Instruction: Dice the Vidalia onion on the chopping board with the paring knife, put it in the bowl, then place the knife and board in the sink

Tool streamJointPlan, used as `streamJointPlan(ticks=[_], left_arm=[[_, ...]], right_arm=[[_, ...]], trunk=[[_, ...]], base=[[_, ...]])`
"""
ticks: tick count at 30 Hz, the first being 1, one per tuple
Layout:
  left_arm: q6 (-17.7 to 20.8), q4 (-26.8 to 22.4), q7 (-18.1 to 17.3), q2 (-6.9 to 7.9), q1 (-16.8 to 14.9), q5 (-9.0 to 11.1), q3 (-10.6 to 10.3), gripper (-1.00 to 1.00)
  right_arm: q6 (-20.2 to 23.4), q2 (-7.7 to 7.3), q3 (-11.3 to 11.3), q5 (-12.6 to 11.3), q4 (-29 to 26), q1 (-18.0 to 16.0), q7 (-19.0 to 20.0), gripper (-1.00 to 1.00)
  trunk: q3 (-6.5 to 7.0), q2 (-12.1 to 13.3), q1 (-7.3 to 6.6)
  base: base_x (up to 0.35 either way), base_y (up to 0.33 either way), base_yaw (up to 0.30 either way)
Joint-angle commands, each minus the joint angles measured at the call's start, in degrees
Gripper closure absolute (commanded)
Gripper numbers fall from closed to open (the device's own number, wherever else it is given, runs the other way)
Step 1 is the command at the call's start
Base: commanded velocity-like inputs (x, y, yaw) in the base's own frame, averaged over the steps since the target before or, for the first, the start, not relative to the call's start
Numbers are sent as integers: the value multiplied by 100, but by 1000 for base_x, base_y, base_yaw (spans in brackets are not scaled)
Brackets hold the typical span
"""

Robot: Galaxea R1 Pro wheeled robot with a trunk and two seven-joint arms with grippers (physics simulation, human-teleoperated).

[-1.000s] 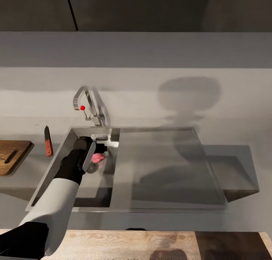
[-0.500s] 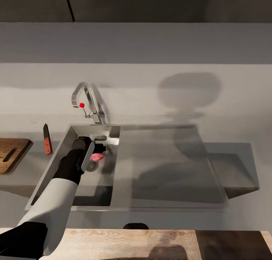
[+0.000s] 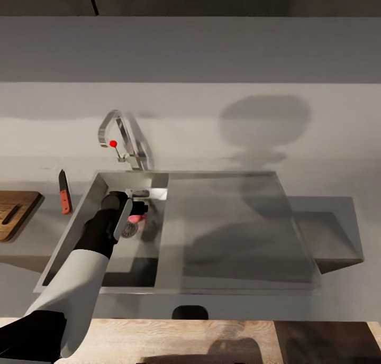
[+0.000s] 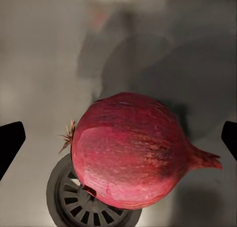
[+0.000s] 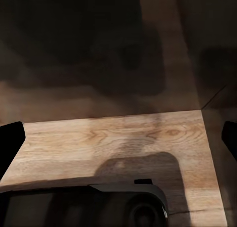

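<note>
The sink (image 3: 222,231) holds the Vidalia onion (image 4: 129,150) by its drain (image 4: 74,197) in the left basin. The left gripper (image 4: 118,143) hovers over it, fingers spread wide, untouching. Left on the countertop (image 3: 32,242) lie chopping board (image 3: 13,211) and paring knife (image 3: 64,192). The right gripper (image 5: 118,143) stands spread above wooden floor (image 5: 113,138).

The Vidalia onion (image 3: 138,216) lies in the sink (image 3: 100,184) beside the drain (image 3: 129,230), paring knife (image 3: 64,192) left.
</note>
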Motion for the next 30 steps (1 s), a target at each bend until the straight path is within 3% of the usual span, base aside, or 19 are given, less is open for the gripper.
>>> streamJointPlan(ticks=[1, 12, 16, 19, 30], left_arm=[[21, 6, 44, 0, -3, 37, -8, -100], [20, 53, 43, 7, -3, 23, -8, -100], [20, 41, 47, 8, -3, 23, -8, -100], [20, 45, 41, 27, 5, 9, 2, -100], [20, 44, 41, 35, 5, 14, 1, -100]], right_arm=[[-7, -3, 23, -62, -9, 3, 34, -100], [-8, -4, 23, -62, -10, 3, 34, -100], [-7, -8, 23, -62, -10, 3, 43, -100], [-25, 78, 23, -45, 0, 3, 42, -100], [-33, 70, 31, -53, 8, 3, 42, -100]], trunk=[[-17, -10, 3], [-109, -10, 3], [-114, -10, 3], [-114, -10, 3], [-114, -10, 3]], base=[[0, -20, 0], [0, -62, 0], [0, -2, 0], [0, 0, 0], [0, 0, 0]])
